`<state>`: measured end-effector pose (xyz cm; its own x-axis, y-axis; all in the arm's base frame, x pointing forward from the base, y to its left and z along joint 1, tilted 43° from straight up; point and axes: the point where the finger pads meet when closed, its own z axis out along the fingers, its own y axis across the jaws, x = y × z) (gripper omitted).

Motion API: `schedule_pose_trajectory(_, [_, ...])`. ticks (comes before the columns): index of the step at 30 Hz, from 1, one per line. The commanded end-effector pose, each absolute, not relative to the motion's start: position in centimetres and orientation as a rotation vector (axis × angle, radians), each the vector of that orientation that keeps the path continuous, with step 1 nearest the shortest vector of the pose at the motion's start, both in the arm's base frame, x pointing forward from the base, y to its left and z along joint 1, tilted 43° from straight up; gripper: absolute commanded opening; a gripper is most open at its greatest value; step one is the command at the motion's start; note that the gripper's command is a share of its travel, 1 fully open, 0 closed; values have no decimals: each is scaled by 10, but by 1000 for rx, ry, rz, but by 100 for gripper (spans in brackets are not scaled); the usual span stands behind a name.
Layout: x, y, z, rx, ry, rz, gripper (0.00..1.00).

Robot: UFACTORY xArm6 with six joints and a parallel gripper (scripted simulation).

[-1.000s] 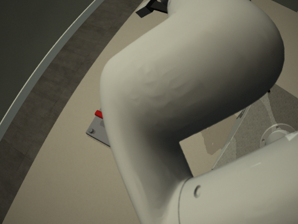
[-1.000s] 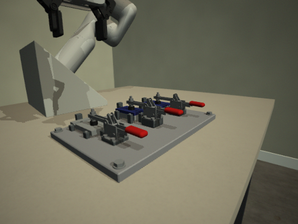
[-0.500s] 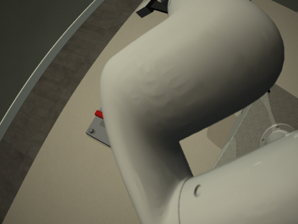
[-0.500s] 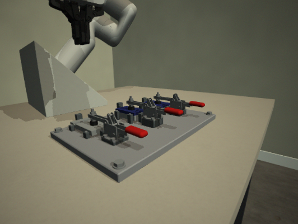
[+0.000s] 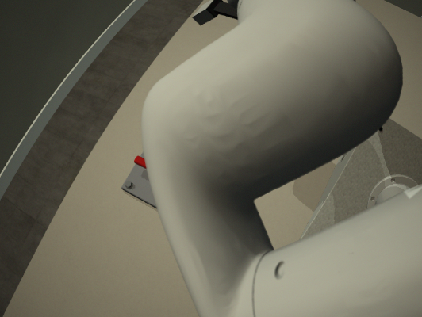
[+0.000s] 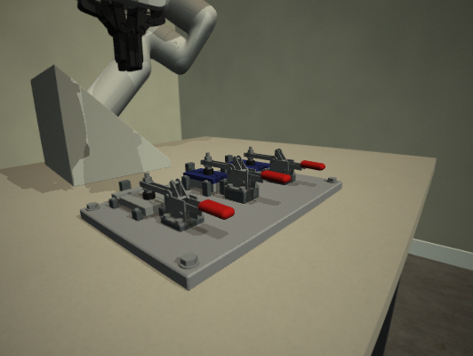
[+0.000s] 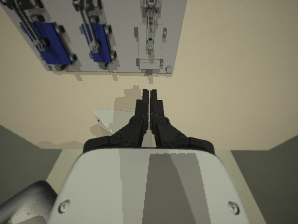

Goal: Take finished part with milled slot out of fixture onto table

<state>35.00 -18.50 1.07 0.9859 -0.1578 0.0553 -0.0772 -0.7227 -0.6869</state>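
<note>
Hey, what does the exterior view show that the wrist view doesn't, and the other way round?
Only the exterior view shows the three red clamp handles, all lying level over the fixture plate, plus the white wedge-shaped block behind it. Only the wrist view looks straight down the pincer, its fingers pressed together on nothing, hanging over bare table just off the plate's edge. Both show the two blue blanks in their nests and the grey finished part in the end nest.

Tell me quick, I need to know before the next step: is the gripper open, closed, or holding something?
Gripper: closed, fingers together, holding nothing, high above the table and off the fixture plate.
</note>
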Motion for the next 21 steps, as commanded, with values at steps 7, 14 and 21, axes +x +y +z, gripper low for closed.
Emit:
schedule_pose_trajectory(7, [351, -187, 12, -2383, 163, -145, 0])
schedule_pose_trajectory(14, [351, -187, 12, -2383, 163, -145, 0])
schedule_pose_trajectory(21, [351, -187, 12, -2383, 163, -145, 100])
